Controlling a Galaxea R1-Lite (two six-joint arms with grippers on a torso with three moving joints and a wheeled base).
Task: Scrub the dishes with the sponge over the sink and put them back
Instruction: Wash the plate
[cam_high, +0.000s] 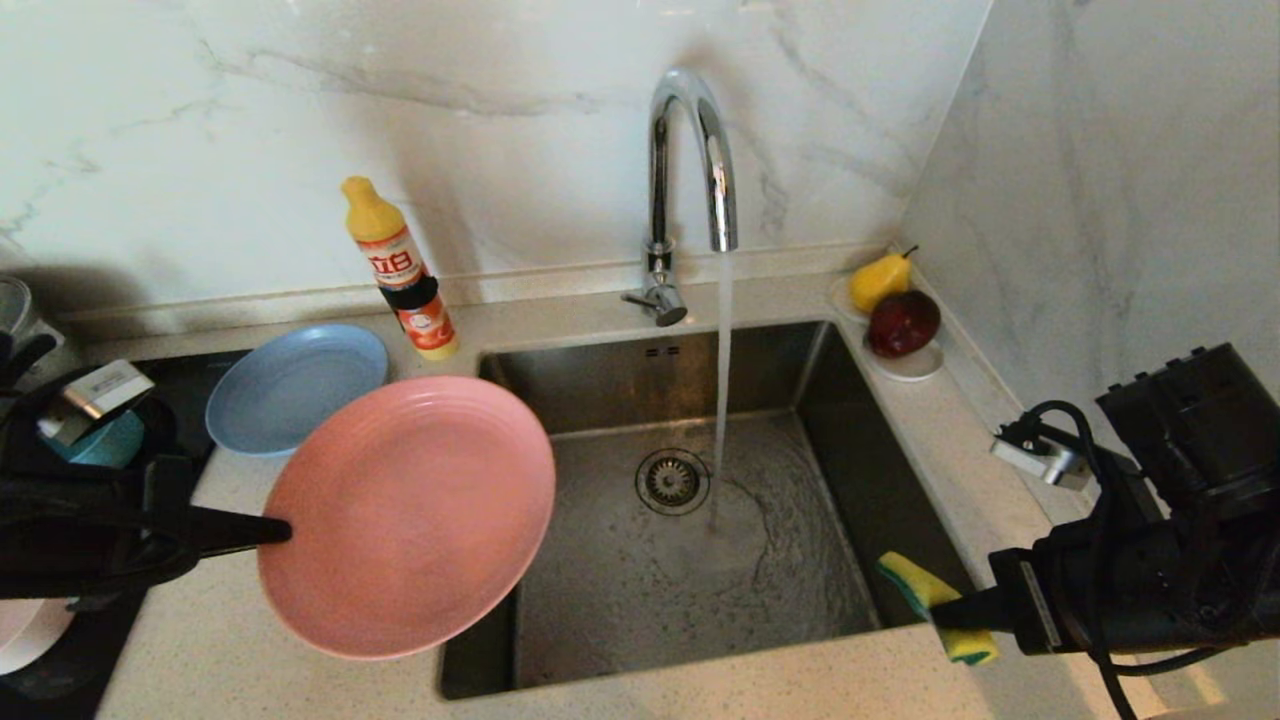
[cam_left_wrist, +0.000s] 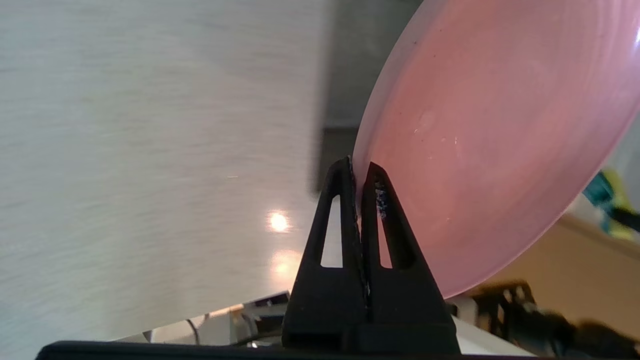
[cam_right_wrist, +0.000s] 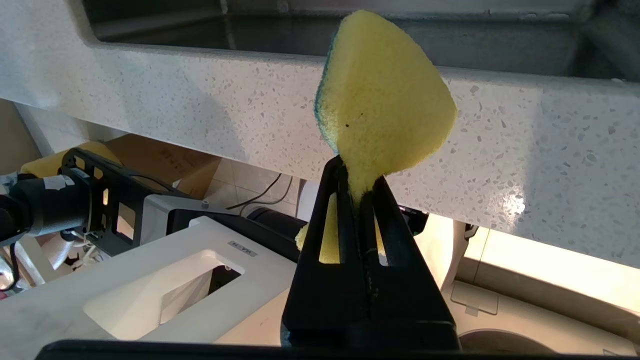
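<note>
The pink plate (cam_high: 405, 515) is held by its rim in the left tool (cam_high: 285, 530), whose fingers are clamped tight on it; the plate is tilted above the tabletop (cam_high: 250, 640) and overlaps the sink's (cam_high: 700, 560) left edge. The sponge (cam_high: 935, 605), yellow with a green side, is pinched in the closed right tool (cam_right_wrist: 361, 182) over the sink's near right corner. Water is seen running from the faucet (cam_high: 690, 160) into the basin beside the drain strainer (cam_high: 672, 481). The grey-blue plate (cam_high: 295, 385) is left lying on the tabletop behind the pink one, near a detergent bottle (cam_high: 400, 270).
</note>
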